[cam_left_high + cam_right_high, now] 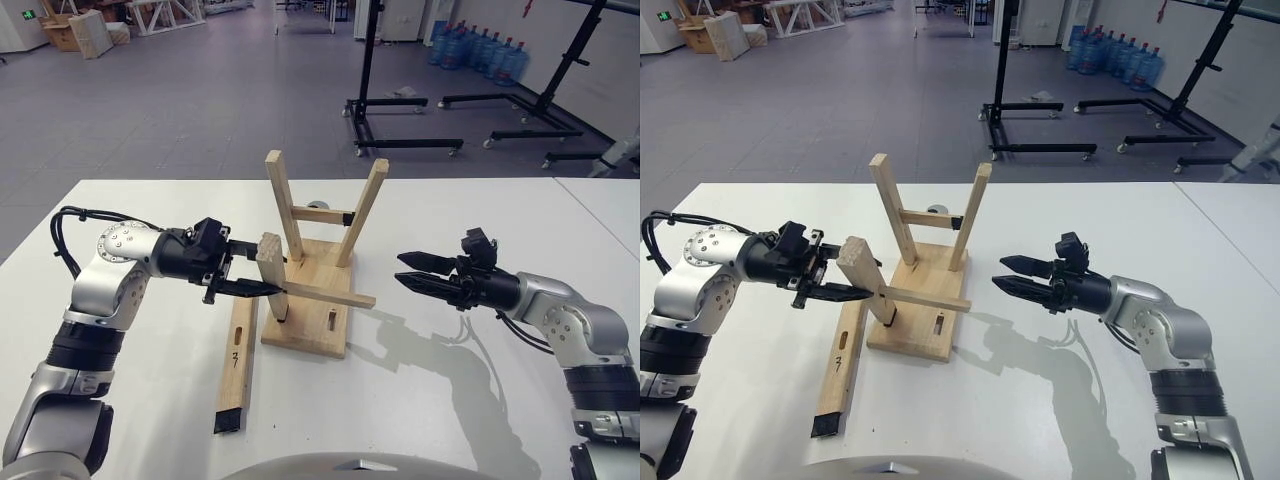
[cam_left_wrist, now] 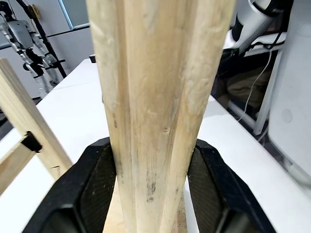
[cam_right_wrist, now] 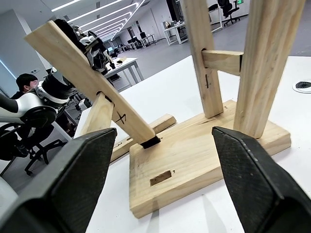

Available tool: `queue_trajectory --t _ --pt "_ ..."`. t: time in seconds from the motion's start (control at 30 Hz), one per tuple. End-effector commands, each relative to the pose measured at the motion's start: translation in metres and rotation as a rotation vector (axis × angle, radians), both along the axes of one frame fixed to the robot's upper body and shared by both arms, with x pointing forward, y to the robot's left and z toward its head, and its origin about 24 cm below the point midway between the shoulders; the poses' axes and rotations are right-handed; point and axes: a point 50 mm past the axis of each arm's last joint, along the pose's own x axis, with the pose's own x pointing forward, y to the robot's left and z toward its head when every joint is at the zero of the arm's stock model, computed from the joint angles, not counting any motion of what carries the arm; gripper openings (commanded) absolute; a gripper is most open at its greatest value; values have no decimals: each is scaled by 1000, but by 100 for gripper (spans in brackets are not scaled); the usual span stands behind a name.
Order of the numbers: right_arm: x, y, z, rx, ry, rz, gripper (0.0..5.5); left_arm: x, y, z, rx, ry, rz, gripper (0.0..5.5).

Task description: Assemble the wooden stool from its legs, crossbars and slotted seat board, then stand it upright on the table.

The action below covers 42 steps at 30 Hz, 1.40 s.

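- A white table (image 1: 450, 400) fills the near half of the scene, and a second white table (image 1: 610, 215) butts against it on the right.
- A seat board (image 1: 300, 338) lies flat in the middle of the table.
- Two legs (image 1: 284, 205) stand up from the board's far end, leaning apart at the top, with a short crossbar (image 1: 320, 214) joining them.
- The left gripper (image 1: 262, 268) pinches a tilted leg (image 1: 866, 282) between its black fingers. The leg's lower end meets the near left part of the board (how deeply it sits is unclear).
- A long crossbar (image 1: 330, 294) sticks out to the right from that leg.
- A loose leg (image 1: 238, 360) lies flat on the table just left of the board.
- The right gripper (image 1: 402, 269) hovers to the right of the board with its fingers spread, holding nothing.
- Beyond the table is a grey floor (image 1: 200, 100) with black wheeled stands (image 1: 400, 110), blue water bottles (image 1: 485, 50) at far right, and wooden crates (image 1: 85, 32) at far left.
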Motion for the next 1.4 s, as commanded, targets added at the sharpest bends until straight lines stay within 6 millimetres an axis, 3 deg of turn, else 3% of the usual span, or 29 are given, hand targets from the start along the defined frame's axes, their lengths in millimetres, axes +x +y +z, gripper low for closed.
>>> queue_trajectory --t 0.03,0.3,0.43,0.6,0.83,0.97,1.0,1.2,1.3,1.4 --pt "3 -1 2 -15 -11 -13 361 -8 1 -21 63 160 -32 204" --pt "3 2 1 -12 -20 -12 361 -4 5 -53 74 392 66 204" --pt "3 2 1 -11 -28 -17 361 -11 9 -69 192 259 97 204" --pt "3 1 3 -12 -31 -26 361 -17 10 -71 292 110 82 204" --pt "4 0 3 -12 -29 -28 361 -32 7 -75 383 86 34 203" --pt "5 0 4 -16 -34 -25 361 -30 9 -73 402 112 53 203" --pt "5 0 4 -18 -35 -26 361 -29 9 -72 402 121 64 243" --pt "3 0 3 -21 -32 -30 361 -10 10 -38 276 98 185 323" --pt "0 0 2 -17 -30 -37 361 -12 19 -32 313 60 244 363" --pt "-5 0 0 -16 -28 -54 361 -19 38 -29 367 38 371 366"
